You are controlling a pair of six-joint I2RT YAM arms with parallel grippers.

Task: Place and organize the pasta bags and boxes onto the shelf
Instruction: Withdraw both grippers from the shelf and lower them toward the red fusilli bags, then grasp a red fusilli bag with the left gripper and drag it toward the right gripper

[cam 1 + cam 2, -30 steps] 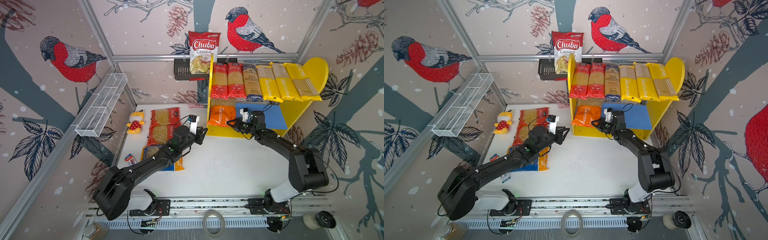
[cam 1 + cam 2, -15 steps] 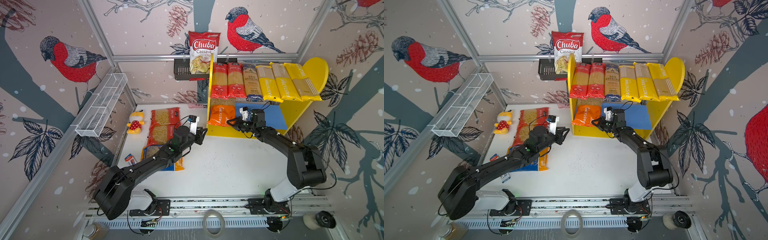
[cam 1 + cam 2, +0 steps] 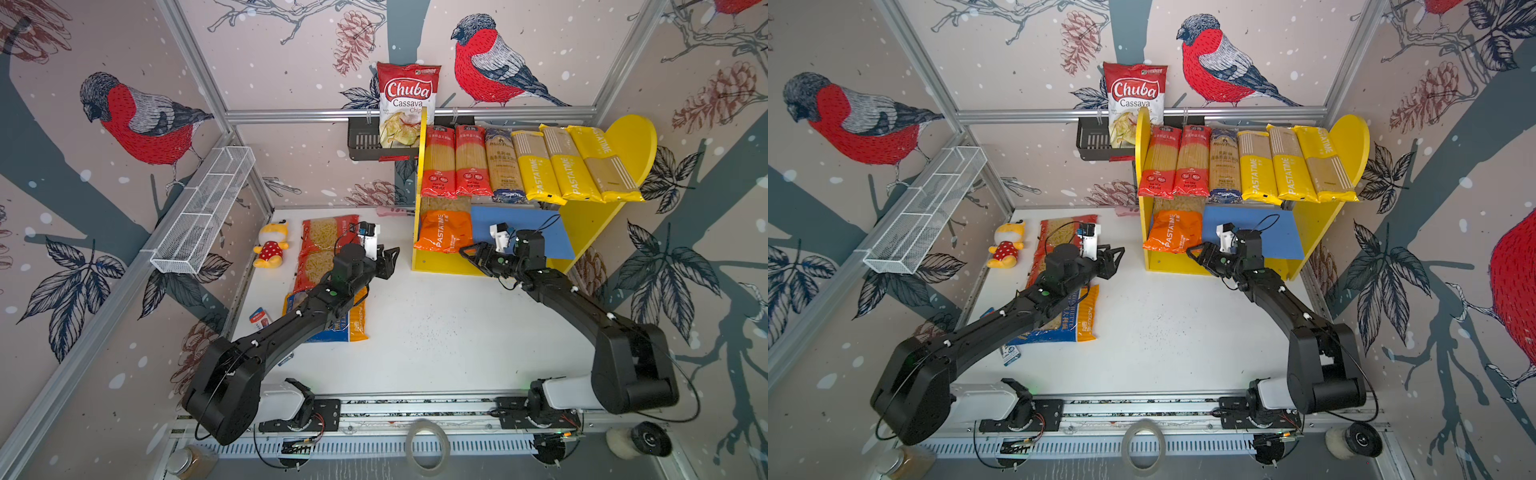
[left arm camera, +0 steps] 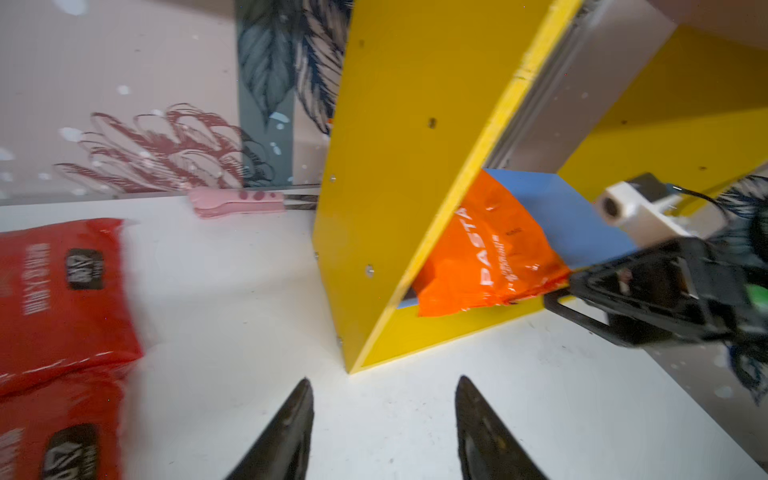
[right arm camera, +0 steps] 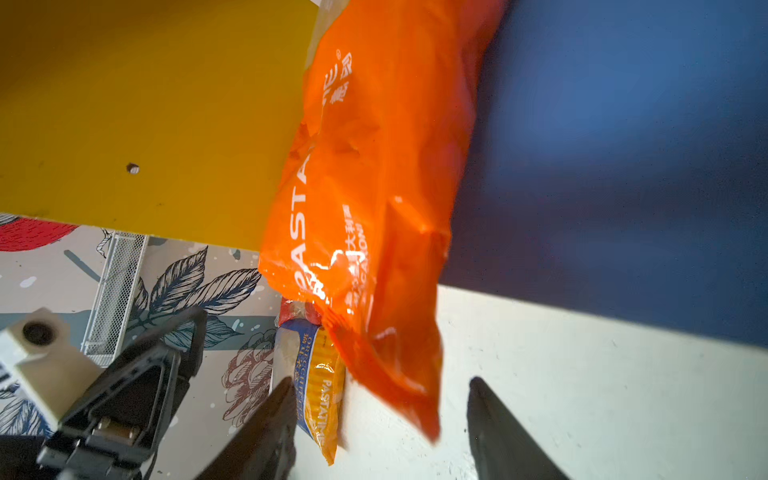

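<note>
Mesh basket [image 3: 199, 212], white wire, fixed along the left wall. On the white table [image 3: 436, 332] below it, from the left:
- small printed card [image 3: 259, 320] at the table's edge
- plush toy [image 3: 272, 245]
- two red macaroni bags [image 3: 330, 230] lying end to end
- blue-yellow macaroni bag [image 3: 353, 326] nearer the front, partly under the left arm

Left gripper [image 3: 390, 261] hovers over bare table between the red bags and the shelf [image 3: 631, 141]. It points toward the shelf's left side panel. In its wrist view the fingertips [image 4: 295, 415] stand apart with nothing between them: released, holding nothing.

Chips bag [image 3: 409, 104] stands in the black rack [image 3: 363, 143] on the back wall, just left of the shelf. A pink object [image 4: 237, 201] lies on the table behind the shelf's left panel; I cannot tell what it is.

Shelf, upper level, side by side: two red spaghetti packs [image 3: 436, 162], one dark-blue spaghetti pack [image 3: 503, 166], three yellow spaghetti packs [image 3: 569, 166]. Their front ends overhang the board.

Shelf, lower level: orange macaroni bag [image 3: 442, 230] lies on the blue lower board [image 3: 528, 228]. It sits at the board's left end against the yellow side panel, with its front end drooping past the edge.

Right gripper [image 3: 471, 254] is low, just in front of the orange bag. In its wrist view the jaws are parted. The bag's loose corner hangs between the fingertips [image 5: 490, 419], and neither one pinches it: released.

Tape roll [image 3: 428, 446] lies at the front, below the arm bases.
</note>
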